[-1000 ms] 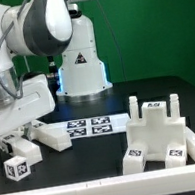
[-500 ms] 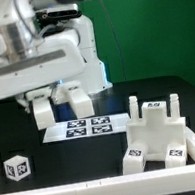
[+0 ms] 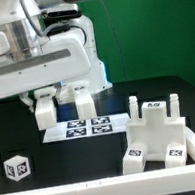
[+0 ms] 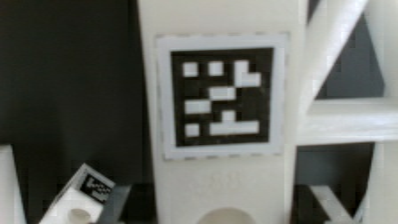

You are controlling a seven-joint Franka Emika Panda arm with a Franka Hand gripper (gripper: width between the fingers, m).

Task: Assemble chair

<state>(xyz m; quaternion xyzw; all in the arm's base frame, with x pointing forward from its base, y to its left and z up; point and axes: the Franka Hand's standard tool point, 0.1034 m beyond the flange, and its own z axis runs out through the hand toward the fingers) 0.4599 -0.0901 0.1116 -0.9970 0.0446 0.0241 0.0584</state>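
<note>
My gripper (image 3: 62,101) hangs above the marker board (image 3: 86,126), shut on a white chair bar (image 3: 45,109) that it holds clear of the table. In the wrist view that bar (image 4: 217,60) fills the middle and carries a square black-and-white tag (image 4: 221,97). A dark finger (image 4: 119,203) shows on each side of it. The stepped white chair block (image 3: 157,129), with two short posts and several tags, sits at the exterior view's right. A small white tagged cube (image 3: 17,167) lies at the exterior view's left.
A raised white rim (image 3: 109,191) runs along the table's front and right side. The robot's white base (image 3: 88,61) stands behind the marker board. In the wrist view, white bars (image 4: 350,122) at the right are joined to the held bar, and a small tagged piece (image 4: 93,186) lies below it.
A second ago the bar lay on the table at the exterior view's left with my hand low over it. It has since been lifted, and now sits slightly further right.
</note>
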